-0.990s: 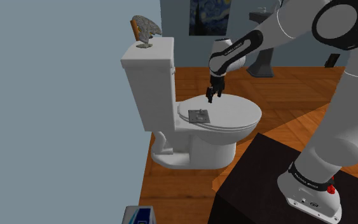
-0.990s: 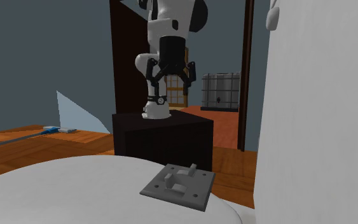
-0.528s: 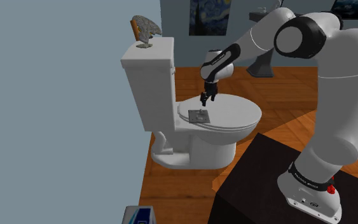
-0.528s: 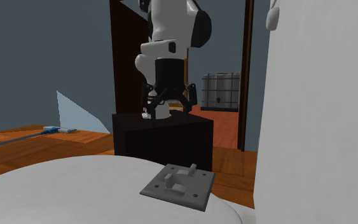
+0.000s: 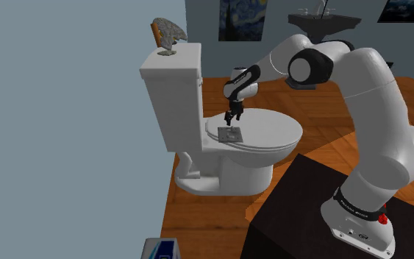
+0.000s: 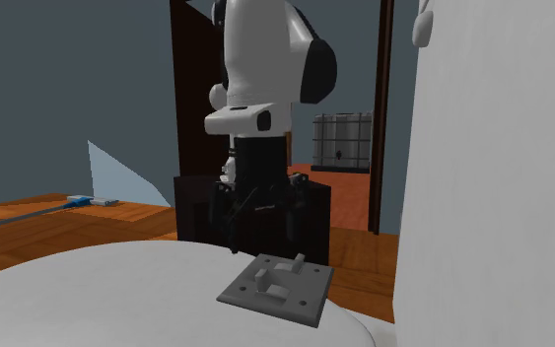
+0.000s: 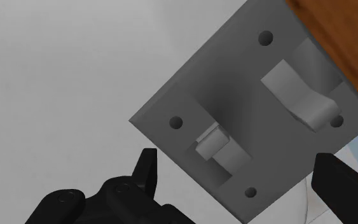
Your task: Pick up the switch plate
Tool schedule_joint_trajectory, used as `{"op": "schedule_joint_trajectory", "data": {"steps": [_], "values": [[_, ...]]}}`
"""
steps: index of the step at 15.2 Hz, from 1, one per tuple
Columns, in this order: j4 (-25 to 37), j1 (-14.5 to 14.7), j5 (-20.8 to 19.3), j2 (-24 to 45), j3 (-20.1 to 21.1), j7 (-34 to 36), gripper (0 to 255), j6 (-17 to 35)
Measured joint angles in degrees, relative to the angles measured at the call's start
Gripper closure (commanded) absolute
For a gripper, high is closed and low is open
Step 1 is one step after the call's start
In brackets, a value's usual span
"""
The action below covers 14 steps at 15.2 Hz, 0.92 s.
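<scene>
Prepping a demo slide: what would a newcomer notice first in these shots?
A grey switch plate lies flat on the closed lid of a white toilet, an odd place for it. The black tool hangs just above it, fingers open. A grey fan-shaped ornament stands on the tank.

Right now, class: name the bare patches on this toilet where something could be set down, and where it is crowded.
Free: the lid, from the switch plate out to its front rim; the tank top beside the ornament. Crowded: the lid's tank end, where the open pincer hangs over the plate.
</scene>
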Motion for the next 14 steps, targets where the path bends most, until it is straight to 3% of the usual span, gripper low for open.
{"op": "schedule_joint_trajectory", "data": {"steps": [8,9,14], "values": [[4.2,-1.0,0.8,6.4,0.8,-0.7,0,2.3],[4.1,-1.0,0.8,6.6,0.8,-0.7,255,2.5],[4.1,-1.0,0.8,6.6,0.8,-0.7,255,2.7]]}}
